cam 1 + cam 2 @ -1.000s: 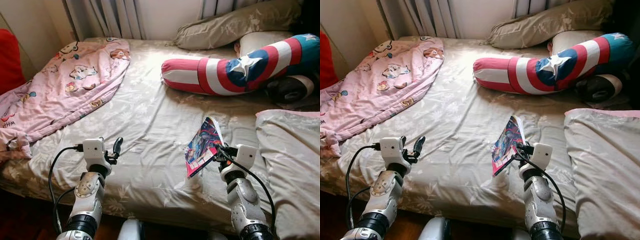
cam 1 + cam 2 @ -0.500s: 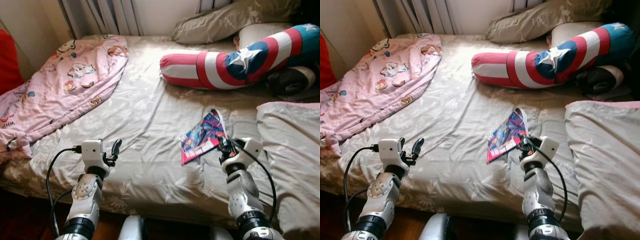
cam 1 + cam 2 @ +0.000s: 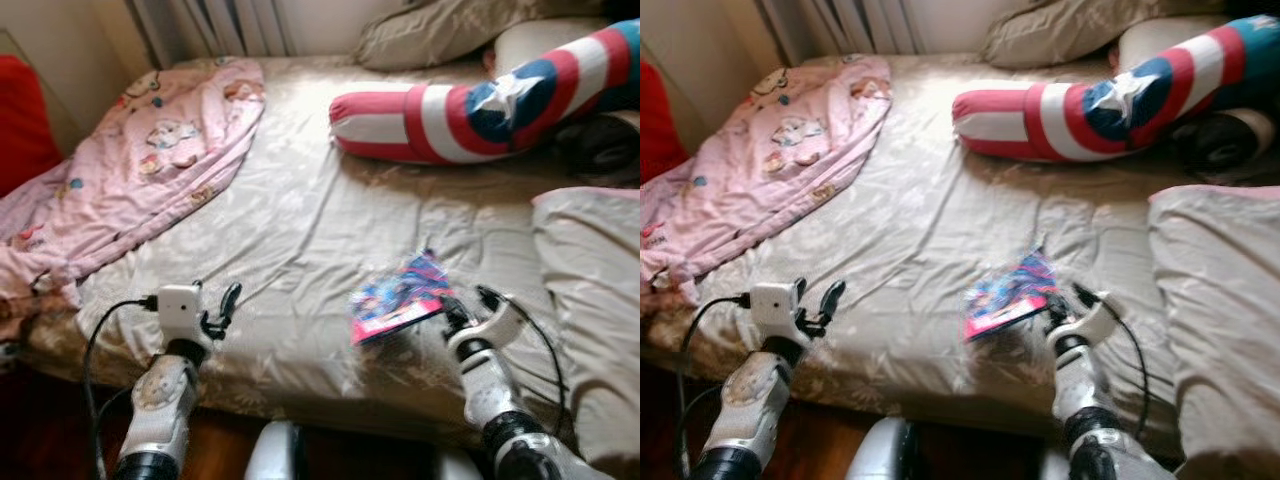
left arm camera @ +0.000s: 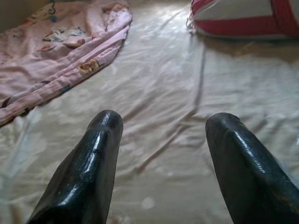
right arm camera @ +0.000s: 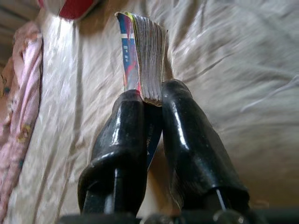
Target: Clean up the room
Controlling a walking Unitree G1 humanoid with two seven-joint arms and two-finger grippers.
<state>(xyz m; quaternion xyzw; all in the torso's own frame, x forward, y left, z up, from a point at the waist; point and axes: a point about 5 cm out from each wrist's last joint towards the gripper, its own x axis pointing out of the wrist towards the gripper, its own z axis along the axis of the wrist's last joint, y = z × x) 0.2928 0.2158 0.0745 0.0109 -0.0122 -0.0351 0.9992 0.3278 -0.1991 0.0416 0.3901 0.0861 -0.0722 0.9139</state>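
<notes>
Lower right of frame: comic book [image 3: 400, 298] clamped at edge by right gripper [image 5: 149, 100], now tipped flatter, lower over bed sheet [image 3: 300, 220] than second ago; removal judged underway. Lower left: left gripper [image 4: 161, 126] spread wide, empty.

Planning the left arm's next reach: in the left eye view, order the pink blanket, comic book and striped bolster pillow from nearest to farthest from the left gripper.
From the left gripper:
1. Pink blanket, ahead-left.
2. Comic book, to its right, held by the right gripper.
3. Striped bolster pillow, far right, at the bed's head.
</notes>
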